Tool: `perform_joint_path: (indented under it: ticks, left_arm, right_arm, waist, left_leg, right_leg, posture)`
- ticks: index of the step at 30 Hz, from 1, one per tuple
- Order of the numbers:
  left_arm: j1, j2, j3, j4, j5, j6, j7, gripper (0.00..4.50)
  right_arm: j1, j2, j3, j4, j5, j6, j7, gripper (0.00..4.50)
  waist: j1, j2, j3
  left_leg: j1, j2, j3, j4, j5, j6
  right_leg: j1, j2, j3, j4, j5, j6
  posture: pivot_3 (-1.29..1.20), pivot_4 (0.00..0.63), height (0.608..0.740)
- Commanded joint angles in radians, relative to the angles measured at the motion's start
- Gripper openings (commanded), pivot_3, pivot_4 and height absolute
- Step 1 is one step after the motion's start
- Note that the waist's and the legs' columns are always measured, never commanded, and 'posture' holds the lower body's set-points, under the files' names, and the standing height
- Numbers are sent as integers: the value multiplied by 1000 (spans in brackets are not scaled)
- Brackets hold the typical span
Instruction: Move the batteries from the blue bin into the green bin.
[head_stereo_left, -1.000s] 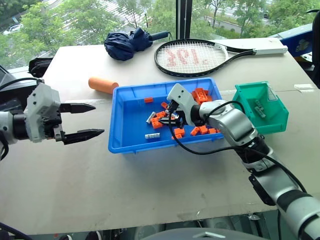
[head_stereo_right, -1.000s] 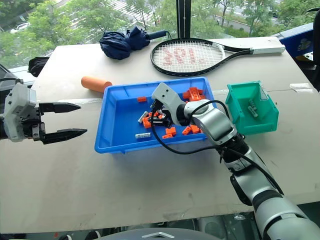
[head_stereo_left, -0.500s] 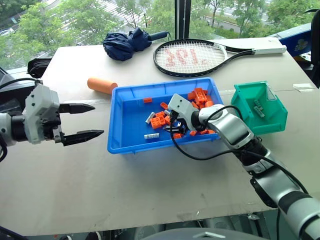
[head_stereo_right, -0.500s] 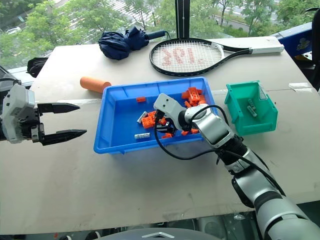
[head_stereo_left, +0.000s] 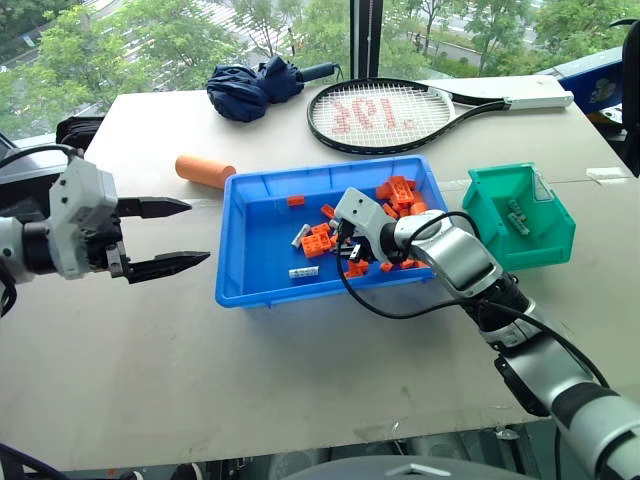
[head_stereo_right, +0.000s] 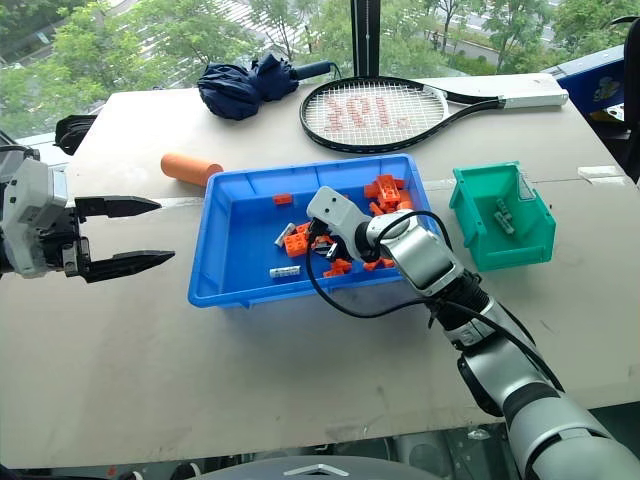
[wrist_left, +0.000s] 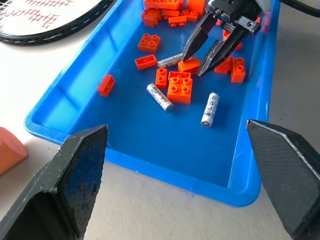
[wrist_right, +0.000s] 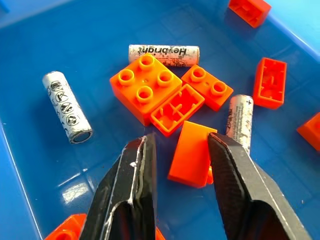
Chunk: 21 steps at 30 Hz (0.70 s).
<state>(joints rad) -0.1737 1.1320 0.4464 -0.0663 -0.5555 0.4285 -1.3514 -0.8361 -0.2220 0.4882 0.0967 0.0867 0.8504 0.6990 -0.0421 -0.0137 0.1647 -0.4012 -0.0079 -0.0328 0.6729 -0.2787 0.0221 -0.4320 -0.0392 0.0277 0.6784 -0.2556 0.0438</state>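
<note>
On the desk (head_stereo_left: 300, 380), blue bin (head_stereo_left: 232, 297) keeping the batteries (wrist_left: 210, 109) loose among orange bricks (wrist_right: 145, 85), green bin (head_stereo_left: 545, 245) waiting beside it. Right tool (wrist_left: 194, 66) angled down, half-parted astride a brick, gripping nothing. Left tool (head_stereo_left: 198, 232) spread wide, parked level alongside.

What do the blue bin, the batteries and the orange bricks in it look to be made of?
Blue bin: seemingly moulded plastic, glossy, with highlights on its floor. Batteries: probably metal cells in a pale printed wrap, one end showing a bare metallic rim. Orange bricks: hard plastic with a smooth, slightly shiny finish, studded on top and hollow-ribbed beneath.
</note>
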Motion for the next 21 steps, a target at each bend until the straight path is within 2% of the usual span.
perform_joint_path:
  ticks: [1,2,4,15,18,21]
  left_arm:
    - [-20,7,9,-8,-13,-10,0,4500]
    - [-22,7,7,-7,-13,-10,-2,4500]
    - [-25,8,3,-5,-12,-11,-4,4500]
    - [-51,6,-22,11,-9,-14,-11,4500]
    - [-55,4,-24,13,-10,-11,-11,4500]
    - [-56,3,-25,14,-10,-10,-10,4500]
  right_arm:
    - [1,11,-16,2,-8,12,-13,1392]
    - [1,13,-17,3,-9,14,-15,1089]
    - [1,10,-12,4,-15,15,-16,142]
    - [9,-51,-1,-77,-36,12,5,62]
    - [1,-44,-24,-115,-23,23,0,878]
    - [8,-38,-31,-135,-22,38,-16,2349]
  waist:
    - [-1,0,0]
    - [-1,0,0]
    - [-1,0,0]
    - [0,0,0]
    - [-1,0,0]
    - [-2,0,0]
  left_leg:
    - [0,0,0,0,0,0]
    - [0,0,0,0,0,0]
    - [0,0,0,0,0,0]
    - [0,0,0,0,0,1]
    - [0,0,0,0,0,1]
    - [0,0,0,0,0,1]
  right_leg:
    - [0,0,0,0,0,0]
    - [0,0,0,0,0,0]
    - [0,0,0,0,0,0]
    - [0,0,0,0,0,0]
    - [0,0,0,0,0,0]
    - [0,0,0,0,0,0]
  posture:
    - [0,150,740]
    - [0,150,740]
    - [0,150,740]
    - [0,150,740]
    - [0,150,740]
    - [0,150,740]
